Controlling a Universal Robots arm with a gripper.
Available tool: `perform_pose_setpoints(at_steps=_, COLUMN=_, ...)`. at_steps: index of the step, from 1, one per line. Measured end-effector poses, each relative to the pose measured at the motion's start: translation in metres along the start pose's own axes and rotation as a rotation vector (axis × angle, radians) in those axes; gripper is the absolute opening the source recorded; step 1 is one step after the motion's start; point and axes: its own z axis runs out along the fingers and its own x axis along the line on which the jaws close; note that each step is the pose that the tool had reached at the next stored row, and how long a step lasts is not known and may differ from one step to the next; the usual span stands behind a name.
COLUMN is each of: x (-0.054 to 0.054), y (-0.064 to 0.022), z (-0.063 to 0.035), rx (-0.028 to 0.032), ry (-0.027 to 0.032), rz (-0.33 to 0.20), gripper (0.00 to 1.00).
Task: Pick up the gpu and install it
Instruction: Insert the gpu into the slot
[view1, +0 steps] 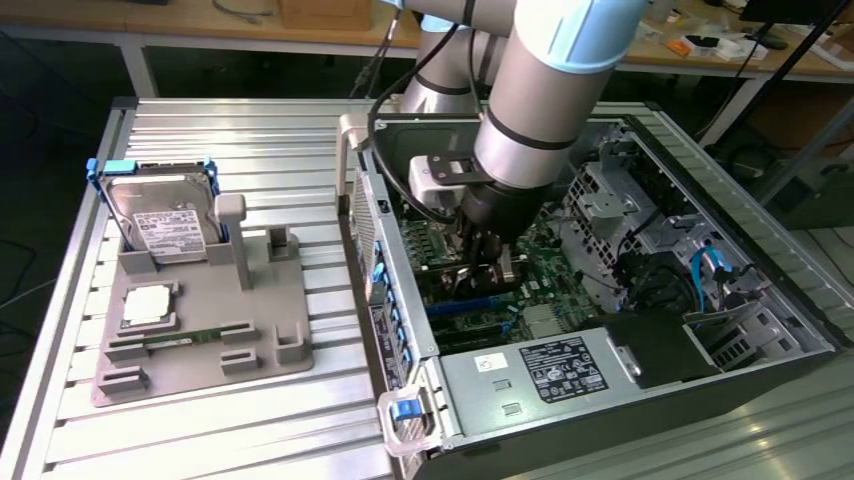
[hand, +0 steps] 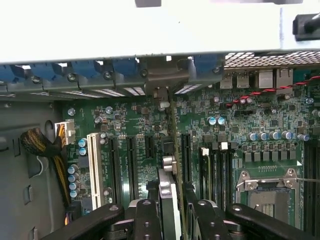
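Pickup looked done — inside the open computer case (view1: 667, 425), the gpu (hand: 168, 186) stood edge-on above the expansion slots (hand: 131, 160) of the motherboard (hand: 235, 117), its far end near the case's rear wall (hand: 150, 30), pinched in the partly closed gripper (hand: 172, 210) — yet seating could not be confirmed, so installation seemed unfinished.
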Motion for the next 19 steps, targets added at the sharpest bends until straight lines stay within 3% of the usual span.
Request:
perform_pose_setpoints(at_steps=2, x=0.0, y=0.0001, z=0.0, rx=0.0084, ry=-0.0004, rz=0.0, gripper=0.3)
perform_pose_setpoints(at_steps=4, x=-0.0001, y=0.0001, z=0.0001, rx=0.0111, ry=-0.0007, rz=0.0, gripper=0.3)
perform_pose_setpoints(at_steps=17, x=-0.0054, y=0.0004, z=0.0077, rx=0.0119, ry=-0.0014, rz=0.0, gripper=0.3)
perform_pose_setpoints(at_steps=19, x=-0.0056, y=-0.005, z=0.0078, rx=0.0119, ry=-0.0014, rz=0.0, gripper=0.3)
